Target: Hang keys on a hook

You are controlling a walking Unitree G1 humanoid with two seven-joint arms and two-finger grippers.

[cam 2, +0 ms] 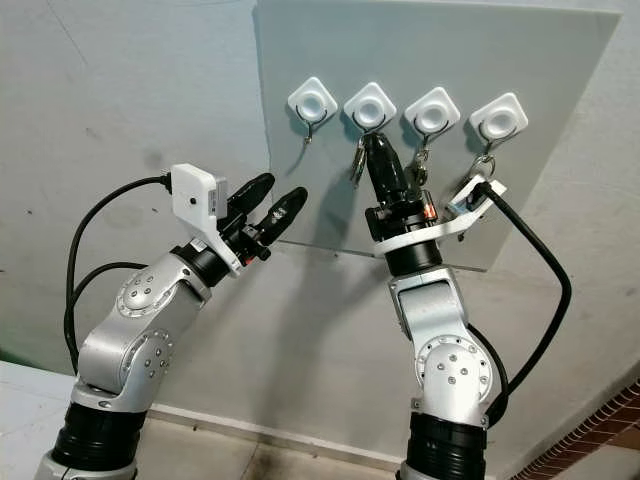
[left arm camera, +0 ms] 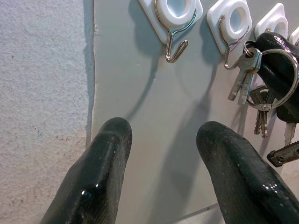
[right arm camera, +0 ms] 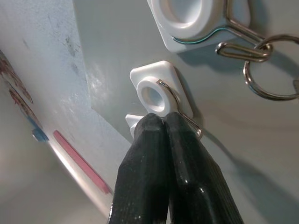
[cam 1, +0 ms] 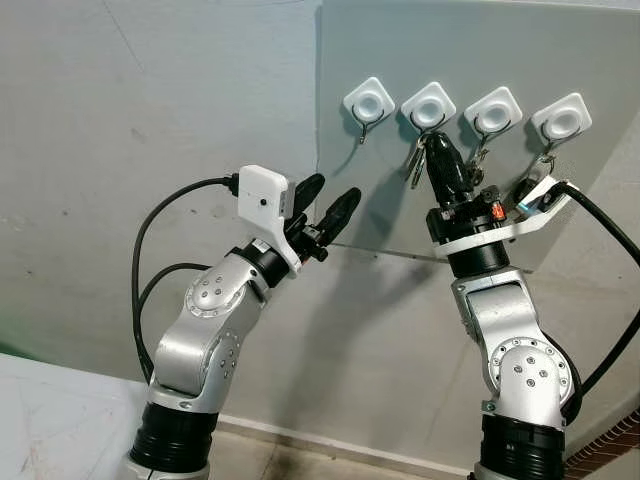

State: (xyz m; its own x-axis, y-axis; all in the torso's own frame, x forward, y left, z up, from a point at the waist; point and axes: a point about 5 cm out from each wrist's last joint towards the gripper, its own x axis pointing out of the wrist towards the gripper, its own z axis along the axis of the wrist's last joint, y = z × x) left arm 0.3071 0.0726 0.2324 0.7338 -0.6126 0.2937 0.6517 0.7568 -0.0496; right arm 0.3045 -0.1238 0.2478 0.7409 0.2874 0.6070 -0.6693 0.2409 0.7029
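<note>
The right gripper [cam 1: 441,150] has its fingers clenched together, tips up at the second hook [cam 1: 428,106] on the grey board [cam 1: 560,50]; a bunch of keys [left arm camera: 247,81] on a ring hangs at this hook, against the fingers. The left gripper [cam 1: 326,203] has its fingers released and grasps nothing, pointed at the board below the first hook [cam 1: 368,103]; more keys [cam 1: 478,155] hang from the third hook [cam 1: 493,111].

Even, bright light; all 4 frames sharp. Soft shadows trail down-left from the hooks [cam 1: 370,104] on the grey panel [cam 1: 600,60]. Black fingers [left arm camera: 100,172] show small glints.
</note>
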